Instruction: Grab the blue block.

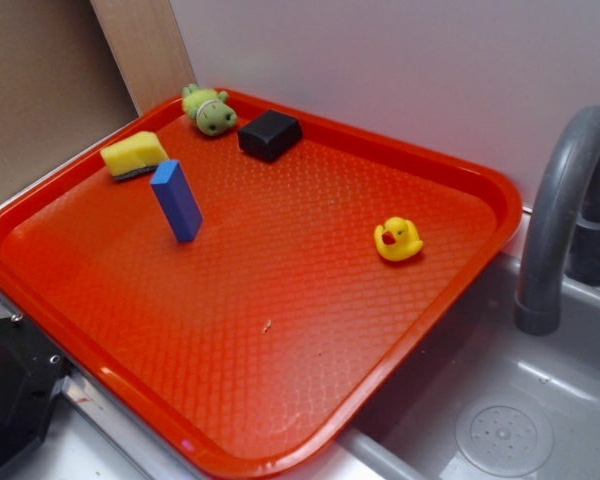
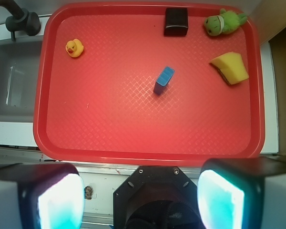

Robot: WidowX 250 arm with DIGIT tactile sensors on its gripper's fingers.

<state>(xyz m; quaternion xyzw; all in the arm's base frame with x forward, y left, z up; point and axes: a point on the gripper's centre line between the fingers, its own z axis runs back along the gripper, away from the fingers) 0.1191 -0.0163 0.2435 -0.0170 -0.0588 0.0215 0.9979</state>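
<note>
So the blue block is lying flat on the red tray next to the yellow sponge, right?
Not quite. The blue block is standing up on its end, not lying flat; the exterior view shows this best. It is on the red tray, next to the yellow sponge.

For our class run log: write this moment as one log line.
phase: approach | gripper: open, high above tray | blue block: upright, untouched, mid-tray | nearest: yellow sponge

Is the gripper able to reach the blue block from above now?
Probably yes. The blue block stands upright and apart from the other things on the tray, and the gripper has its jaws wide open above.
</note>
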